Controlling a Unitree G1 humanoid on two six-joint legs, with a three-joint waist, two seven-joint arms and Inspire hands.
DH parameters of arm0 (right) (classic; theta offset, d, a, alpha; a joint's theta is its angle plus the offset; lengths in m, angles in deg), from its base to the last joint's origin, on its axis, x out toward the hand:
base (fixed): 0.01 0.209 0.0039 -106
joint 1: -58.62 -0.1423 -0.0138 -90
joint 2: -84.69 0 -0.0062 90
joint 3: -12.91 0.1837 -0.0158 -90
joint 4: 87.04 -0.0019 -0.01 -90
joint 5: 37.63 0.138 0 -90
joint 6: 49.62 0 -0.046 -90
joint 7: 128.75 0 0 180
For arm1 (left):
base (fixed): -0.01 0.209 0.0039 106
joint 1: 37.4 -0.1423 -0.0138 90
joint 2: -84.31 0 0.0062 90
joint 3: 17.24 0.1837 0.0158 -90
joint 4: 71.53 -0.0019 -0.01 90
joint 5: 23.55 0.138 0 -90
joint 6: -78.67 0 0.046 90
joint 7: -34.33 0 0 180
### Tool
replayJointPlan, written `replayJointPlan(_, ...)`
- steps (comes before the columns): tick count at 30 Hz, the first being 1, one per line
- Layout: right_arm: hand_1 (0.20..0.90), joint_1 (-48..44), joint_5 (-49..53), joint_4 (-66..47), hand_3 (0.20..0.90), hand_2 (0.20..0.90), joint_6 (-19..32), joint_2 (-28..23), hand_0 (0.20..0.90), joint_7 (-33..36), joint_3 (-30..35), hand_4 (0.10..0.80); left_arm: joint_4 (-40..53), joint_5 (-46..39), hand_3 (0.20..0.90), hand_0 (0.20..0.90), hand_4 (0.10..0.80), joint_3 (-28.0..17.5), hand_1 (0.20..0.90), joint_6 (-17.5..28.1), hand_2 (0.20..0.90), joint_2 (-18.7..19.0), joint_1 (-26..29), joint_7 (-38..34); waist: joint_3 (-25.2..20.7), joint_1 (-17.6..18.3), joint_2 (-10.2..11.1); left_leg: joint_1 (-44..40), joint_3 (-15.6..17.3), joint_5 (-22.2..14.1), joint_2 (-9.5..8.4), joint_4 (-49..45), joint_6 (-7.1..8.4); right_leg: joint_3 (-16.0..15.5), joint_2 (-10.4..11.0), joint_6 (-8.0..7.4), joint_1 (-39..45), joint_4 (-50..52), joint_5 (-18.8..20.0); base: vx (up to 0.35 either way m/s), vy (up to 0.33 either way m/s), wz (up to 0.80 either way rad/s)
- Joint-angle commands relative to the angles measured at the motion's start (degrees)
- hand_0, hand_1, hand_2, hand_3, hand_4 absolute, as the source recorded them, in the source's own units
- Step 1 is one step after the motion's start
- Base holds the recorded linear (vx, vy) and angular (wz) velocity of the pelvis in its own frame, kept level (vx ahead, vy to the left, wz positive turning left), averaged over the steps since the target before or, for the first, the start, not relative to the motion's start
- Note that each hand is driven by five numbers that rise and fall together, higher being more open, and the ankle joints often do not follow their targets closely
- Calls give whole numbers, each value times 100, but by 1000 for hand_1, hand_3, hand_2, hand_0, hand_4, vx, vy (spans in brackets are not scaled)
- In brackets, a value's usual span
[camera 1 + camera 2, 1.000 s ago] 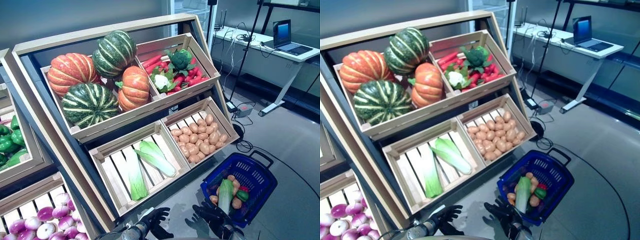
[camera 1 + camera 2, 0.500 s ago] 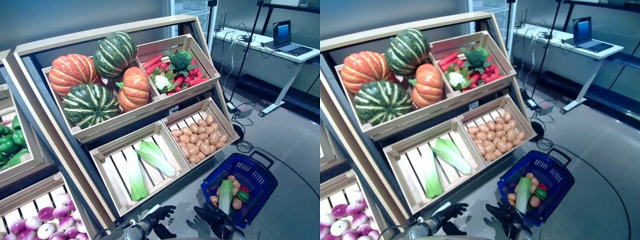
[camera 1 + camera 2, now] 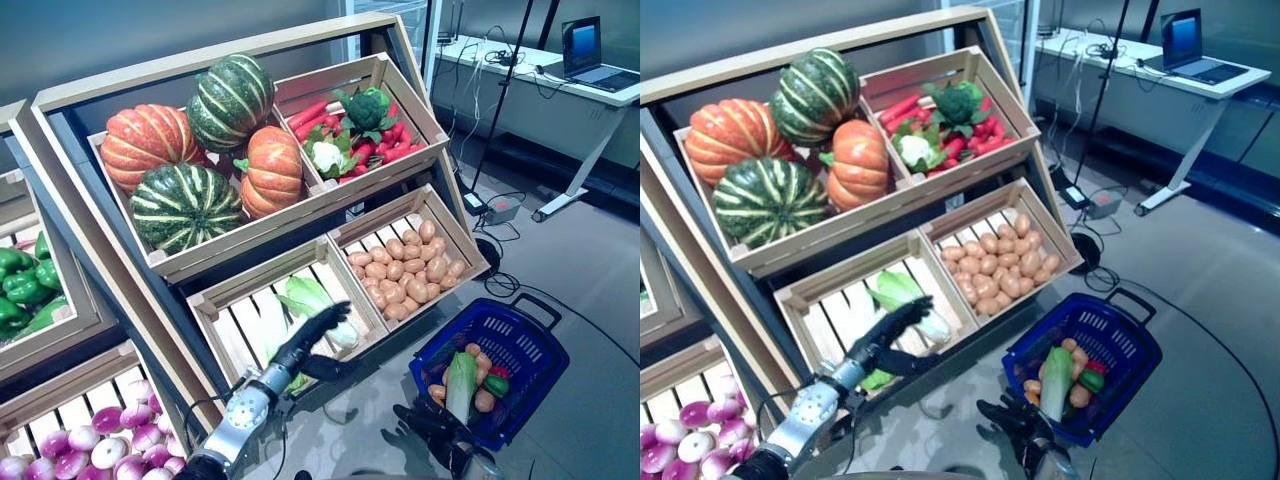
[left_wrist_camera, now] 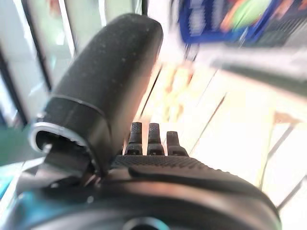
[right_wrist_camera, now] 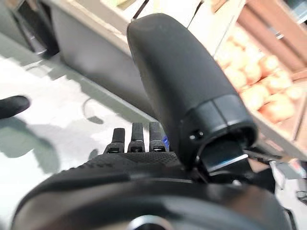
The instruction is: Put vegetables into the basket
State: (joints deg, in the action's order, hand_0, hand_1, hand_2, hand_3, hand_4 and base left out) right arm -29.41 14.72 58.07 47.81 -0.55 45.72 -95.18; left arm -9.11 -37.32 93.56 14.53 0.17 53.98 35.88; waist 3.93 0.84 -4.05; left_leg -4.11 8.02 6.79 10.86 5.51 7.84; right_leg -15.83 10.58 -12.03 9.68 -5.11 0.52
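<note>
The left robot hand (image 3: 312, 335), fingers straight and empty, reaches over the cabbages (image 3: 318, 300) in the lower crate (image 3: 205, 305) at 9 o'clock from the basket (image 3: 520, 335). The right robot hand (image 3: 432, 432) hangs relaxed and empty at the basket's 7 o'clock. A cabbage looks light, leafy and easily bruised; best taken round its firm pale stalk. No writing is readable

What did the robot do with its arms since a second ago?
The left hand rose from the bottom edge and reached forward over the crate holding the cabbages, fingers open, holding nothing. The right hand stayed low beside the blue basket, open and empty. The basket's vegetables and the shelves look unchanged; the camera shifted slightly.
</note>
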Motion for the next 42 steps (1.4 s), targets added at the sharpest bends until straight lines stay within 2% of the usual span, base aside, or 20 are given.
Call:
replayJointPlan(1, 900, -330, 78, -490, 900, 900, 570, 237, 900, 63, 347, 800, 362, 25, 900, 900, 800, -412, 900, 398, 900, 413, 591, -866, 141, -154, 263, -286, 92, -567, -38, -51, -87, 39, 151, 320, -68, 11, 152, 47, -2, 8)
replayJointPlan(5, 900, -274, 97, -700, 900, 900, 535, 199, 900, 116, 371, 800, 142, 922, 900, 900, 800, -623, 900, 223, 900, 396, 645, -2035, 130, -151, 328, -298, 64, -557, -34, -51, -75, 19, 125, 346, -20, 11, 136, 74, 7, 5)
replayJointPlan(11, 900, -165, -92, -893, 900, 900, 440, 228, 900, 147, 260, 800, -178, 1150, 900, 900, 800, -719, 900, -142, 900, 232, 986, -3076, 254, -104, 399, -283, 61, -470, -11, -104, -75, -2, 155, 383, -140, 321, 23, 68, 27, 4)
replayJointPlan(13, 900, -233, -135, -849, 900, 900, 463, 227, 900, 167, 190, 800, -409, 1210, 900, 900, 800, -666, 900, -193, 900, 94, 1215, -3515, 352, -94, 415, -176, 17, -451, -9, -179, -74, 50, 165, 399, -292, 487, -19, -66, 40, -5)
replayJointPlan(15, 900, -477, 62, -757, 900, 900, 596, 156, 900, 148, 37, 800, -849, 1264, 900, 900, 800, -569, 900, -268, 900, -103, 1724, -4124, 535, -95, 432, 177, -103, -467, -12, -452, -79, 132, 171, 445, -639, 812, -126, -169, 51, -5)
replayJointPlan(16, 900, -520, 105, -745, 900, 900, 613, 147, 900, 145, 22, 800, -897, 1262, 900, 900, 800, -549, 900, -303, 900, -126, 1796, -4191, 558, -96, 434, 240, -118, -479, -13, -507, -80, 146, 173, 451, -700, 865, -146, -184, 9, -2)
replayJointPlan(18, 900, -820, 338, -670, 900, 900, 701, 96, 900, 114, -75, 800, -1342, 865, 900, 900, 800, -432, 900, -487, 900, -283, 2271, -4206, 790, -80, 459, 686, -195, -535, -12, -997, -42, 244, 207, 479, -1093, 1239, -224, -244, 5, -5)
replayJointPlan(20, 900, -1200, 361, -648, 900, 900, 674, 122, 900, 221, -162, 800, -1809, 510, 900, 900, 800, -458, 900, -394, 900, -363, 2666, -4172, 1050, 6, 478, 1078, -150, -602, 20, -1517, -19, 398, 272, 495, -1548, 1750, -303, -341, 35, -10)
replayJointPlan(21, 900, -1494, 397, -598, 900, 900, 657, 129, 900, 286, -269, 800, -2090, 200, 900, 900, 800, -374, 900, -391, 900, -267, 2975, -4186, 1246, 79, 509, 1411, -135, -725, 53, -2012, -20, 540, 330, 519, -1900, 2208, -410, -347, 54, -16)
replayJointPlan(24, 900, -1802, 552, -515, 900, 900, 691, 105, 900, 336, -375, 800, -2477, -313, 900, 900, 800, -410, 900, -312, 900, -156, 3282, -4142, 1428, 163, 557, 1825, -144, -1009, 108, -2660, -42, 680, 407, 563, -2304, 2806, -649, -182, 37, -24)
replayJointPlan(33, 900, -2094, 962, -253, 900, 900, 839, -74, 900, 427, -408, 800, -3047, -462, 900, 900, 800, -385, 900, -270, 900, 60, 4057, -4553, 1685, 353, 541, 2806, -84, -1759, 294, -4203, -148, 979, 655, 650, -3395, 4612, -1366, -92, 31, -2)
replayJointPlan(42, 900, -2233, 1091, -48, 900, 900, 979, -180, 900, 434, -338, 800, -3570, -673, 900, 900, 800, -475, 900, -393, 900, 140, 4415, -5004, 1797, 445, 526, 3285, -149, -2086, 381, -4898, -147, 1104, 709, 703, -3993, 5346, -1650, -28, 8, 3)
